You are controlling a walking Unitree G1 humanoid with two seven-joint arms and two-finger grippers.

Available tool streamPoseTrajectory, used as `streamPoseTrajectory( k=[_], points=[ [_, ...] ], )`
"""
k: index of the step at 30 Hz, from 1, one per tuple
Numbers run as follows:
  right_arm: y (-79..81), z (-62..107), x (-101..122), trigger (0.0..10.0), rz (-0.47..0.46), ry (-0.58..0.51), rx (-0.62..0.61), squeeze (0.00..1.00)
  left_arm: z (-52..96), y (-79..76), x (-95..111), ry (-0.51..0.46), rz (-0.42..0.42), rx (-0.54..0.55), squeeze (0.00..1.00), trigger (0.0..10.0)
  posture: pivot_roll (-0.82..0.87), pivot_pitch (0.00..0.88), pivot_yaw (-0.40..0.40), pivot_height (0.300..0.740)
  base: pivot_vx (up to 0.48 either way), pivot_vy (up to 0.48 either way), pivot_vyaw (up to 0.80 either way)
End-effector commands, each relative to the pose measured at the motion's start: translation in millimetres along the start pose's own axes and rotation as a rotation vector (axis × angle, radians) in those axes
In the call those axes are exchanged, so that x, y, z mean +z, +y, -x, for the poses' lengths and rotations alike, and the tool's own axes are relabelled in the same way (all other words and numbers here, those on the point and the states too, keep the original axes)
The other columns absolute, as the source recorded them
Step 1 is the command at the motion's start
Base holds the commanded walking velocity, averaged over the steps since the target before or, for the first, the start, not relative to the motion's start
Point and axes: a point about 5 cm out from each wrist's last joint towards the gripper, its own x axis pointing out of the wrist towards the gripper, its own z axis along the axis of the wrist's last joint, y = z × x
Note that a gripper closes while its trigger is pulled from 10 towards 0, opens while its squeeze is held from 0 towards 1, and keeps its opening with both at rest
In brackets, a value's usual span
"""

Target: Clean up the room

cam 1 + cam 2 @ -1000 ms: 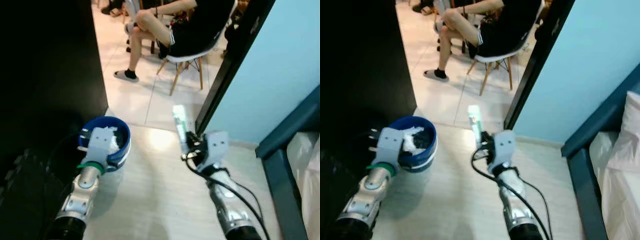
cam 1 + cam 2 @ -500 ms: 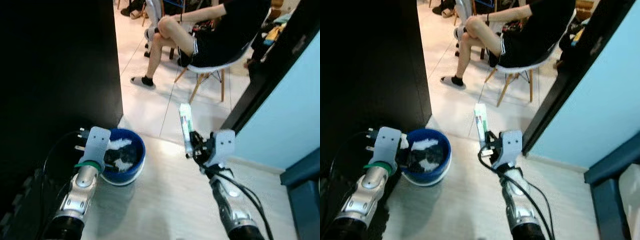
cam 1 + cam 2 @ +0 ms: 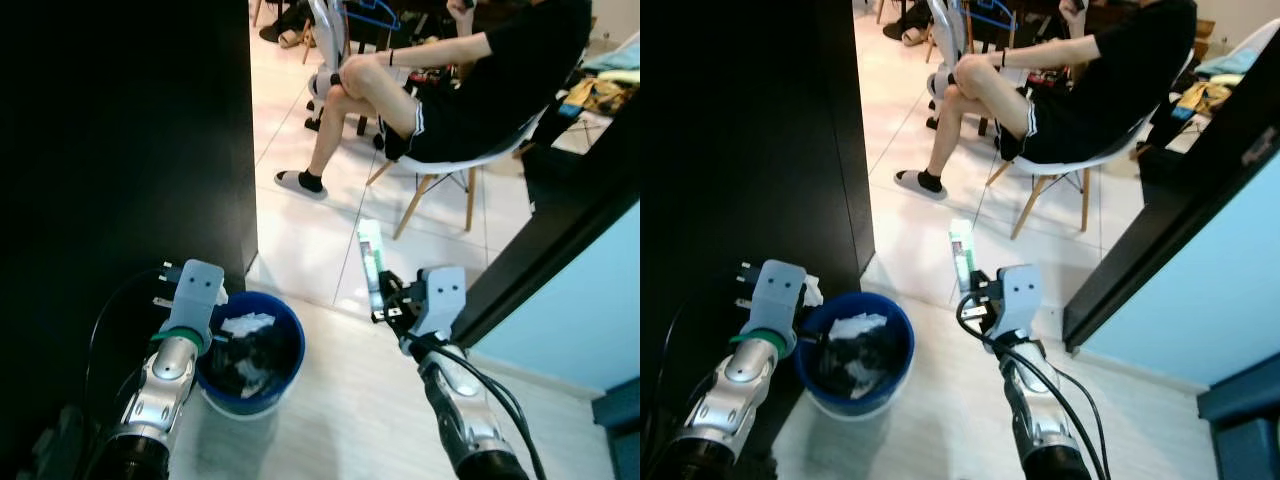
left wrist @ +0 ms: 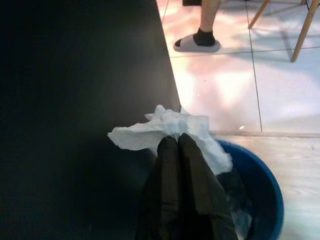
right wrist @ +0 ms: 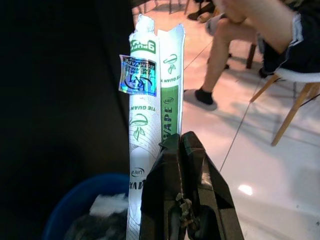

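A crumpled white tissue (image 4: 170, 131) is pinched in the left gripper (image 4: 178, 142) over the blue bin's (image 3: 290, 362) rim, against the black wall (image 3: 120, 150). A green-and-white packet (image 5: 152, 125) is held upright, clamped by the right gripper (image 5: 180, 142), with open floor (image 3: 340, 420) between bin and doorway.

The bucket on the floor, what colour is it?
The bucket is blue, with white tissue and dark rubbish inside. The right eye view shows it best.

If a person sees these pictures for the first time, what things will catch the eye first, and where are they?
The right gripper holds a white and green tube upright, in front of the doorway. The left gripper is shut on a crumpled white tissue at the rim of a blue bin, which stands on the floor by the dark wall and has trash inside. Beyond the doorway, a person sits on a white chair with wooden legs.
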Motion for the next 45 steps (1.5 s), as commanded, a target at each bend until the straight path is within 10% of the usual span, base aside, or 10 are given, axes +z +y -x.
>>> streamPoseTrajectory(
  k=[1, 8, 29, 30, 31, 32, 34, 35, 44, 45],
  points=[
    [-8.5, 5.1, -5, 10.0, -0.001, 0.019, -0.031, 0.0, 0.9, -6.0, -5, 0.022, -0.001, -0.029, 0.0, 10.0, 0.08, 0.073, 0.008, 0.74, 0.461, 0.0, 0.0],
    [-3.4, 7.8, -13, 10.0, -0.011, 0.069, 0.023, 0.0, 7.4, -20.6, -34, 0.242, 0.202, -0.193, 0.0, 10.0, 0.08, 0.075, 0.013, 0.74, 0.181, 0.0, 0.0],
    [52.8, 0.3, -18, 10.0, -0.023, 0.158, 0.421, 0.0, -12.8, -44.3, -42, 0.342, 0.043, -0.353, 0.0, 10.0, 0.02, 0.252, -0.038, 0.74, 0.0, 0.0, 0.0],
    [55.8, -0.8, -17, 10.0, -0.028, 0.158, 0.438, 0.0, -14.4, -44.5, -41, 0.346, 0.027, -0.355, 0.27, 10.0, 0.02, 0.257, -0.038, 0.74, 0.0, 0.0, 0.0],
    [58.5, -2.6, -15, 10.0, -0.031, 0.15, 0.449, 0.0, -15.5, -43.4, -41, 0.349, 0.005, -0.345, 0.27, 10.0, 0.02, 0.274, -0.037, 0.74, 0.0, 0.0, 0.0],
    [61.2, -4.6, -12, 10.0, -0.038, 0.139, 0.457, 0.0, -16.2, -42.2, -42, 0.351, -0.005, -0.332, 0.76, 10.0, 0.02, 0.285, -0.037, 0.74, 0.0, 0.0, 0.0],
    [63.0, -5.8, -11, 10.0, -0.042, 0.132, 0.463, 0.0, -16.7, -41.3, -42, 0.351, -0.01, -0.323, 0.76, 10.0, 0.02, 0.285, -0.037, 0.74, 0.0, 0.0, 0.0],
    [65.4, -9.5, -6, 10.0, -0.055, 0.116, 0.465, 0.0, -17.3, -40.7, -42, 0.348, -0.009, -0.313, 1.0, 10.0, 0.02, 0.291, -0.041, 0.74, 0.0, 0.0, 0.0],
    [76.2, -14.8, 5, 10.0, -0.092, 0.081, 0.512, 0.0, -20.4, -26.8, -38, 0.26, -0.053, -0.203, 1.0, 10.0, 0.03, 0.292, -0.047, 0.74, 0.0, 0.0, 0.0],
    [77.3, -14.0, 4, 10.0, -0.097, 0.088, 0.528, 0.0, -20.1, -23.8, -36, 0.22, -0.06, -0.184, 0.0, 10.0, 0.05, 0.286, -0.048, 0.74, 0.0, 0.0, 0.0]
  ],
)
